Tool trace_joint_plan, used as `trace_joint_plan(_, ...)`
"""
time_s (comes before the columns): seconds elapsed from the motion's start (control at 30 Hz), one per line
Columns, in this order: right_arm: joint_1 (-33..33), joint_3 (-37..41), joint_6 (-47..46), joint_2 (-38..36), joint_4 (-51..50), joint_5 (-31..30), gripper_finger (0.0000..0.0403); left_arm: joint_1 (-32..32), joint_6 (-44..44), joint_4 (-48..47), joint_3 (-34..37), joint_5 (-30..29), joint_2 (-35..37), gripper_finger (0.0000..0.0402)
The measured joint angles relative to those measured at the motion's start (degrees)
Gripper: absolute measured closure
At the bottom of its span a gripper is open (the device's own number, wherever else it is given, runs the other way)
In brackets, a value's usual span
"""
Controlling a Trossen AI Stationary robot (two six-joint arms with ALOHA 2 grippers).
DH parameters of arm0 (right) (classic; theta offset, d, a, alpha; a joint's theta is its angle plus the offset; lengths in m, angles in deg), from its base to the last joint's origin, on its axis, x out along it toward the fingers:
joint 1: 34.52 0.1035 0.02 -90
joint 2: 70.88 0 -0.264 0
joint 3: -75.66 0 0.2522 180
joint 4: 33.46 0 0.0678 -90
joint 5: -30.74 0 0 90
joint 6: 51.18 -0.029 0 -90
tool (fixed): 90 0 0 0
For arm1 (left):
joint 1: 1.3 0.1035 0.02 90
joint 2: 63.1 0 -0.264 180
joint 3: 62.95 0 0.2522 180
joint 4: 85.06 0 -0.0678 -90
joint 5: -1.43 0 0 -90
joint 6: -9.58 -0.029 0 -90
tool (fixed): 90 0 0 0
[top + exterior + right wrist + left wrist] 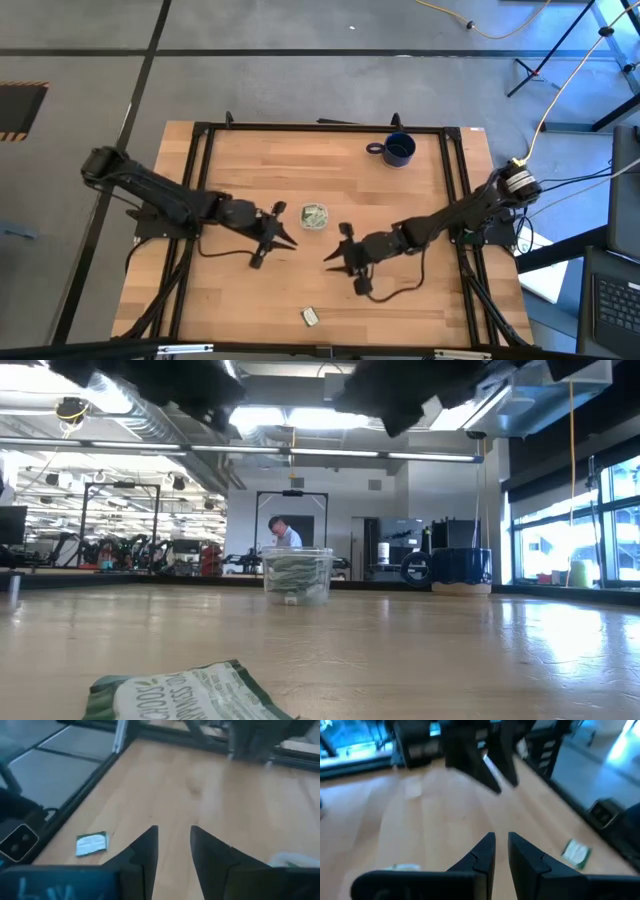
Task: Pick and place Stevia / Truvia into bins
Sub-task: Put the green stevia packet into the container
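Stevia sachet (310, 317), a small flat green-and-white paper packet, lies alone on the wooden table (250, 170) near its front edge, well apart from the clear plastic cup (314, 216) at the table's middle, which already holds a pile of similar sachets. The left gripper (284, 237) hangs just beside the cup on its left with nothing between its fingers, which stand a narrow gap apart. The right gripper (335, 252) hovers near the cup on its right, fingers parted and empty, and is the nearer of the two to the loose sachet. A dark blue mug (397, 150) stands toward the far right corner, out of the way. The sachet looks very light, thin and limp, likely to slide on the smooth wood and crumple under a firm pinch. Lying flat, it offers little to grasp; the best hold is probably across its short width, with the fingertips pressed down onto the table on either side of it.
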Motion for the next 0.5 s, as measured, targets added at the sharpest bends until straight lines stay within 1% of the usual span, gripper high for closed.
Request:
trace_joint_plan(0.1, 1.6, -4.1, 0.4, 4.9, -0.3, 0.0, 0.0286, -2.1, 1.5, 7.5, 3.7, -0.3, 1.2, 0.0354)
trace_joint_plan(0.2, 3.3, -10.1, 0.4, 10.4, -4.2, 0.0, 0.0286, -3.2, 3.2, 12.1, 6.2, -0.5, 1.7, 0.0354)
trace_joint_plan(0.33, 5.4, -19.3, 0.2, 17.7, -11.7, 0.0, 0.0286, -4.0, 5.3, 11.3, 7.1, -1.4, 2.1, 0.0354)
trace_joint_plan(0.5, 7.9, -31.0, -0.8, 25.9, -18.2, 0.0, 0.0286, -4.7, 7.9, 7.4, 7.1, -1.4, 2.6, 0.0354)
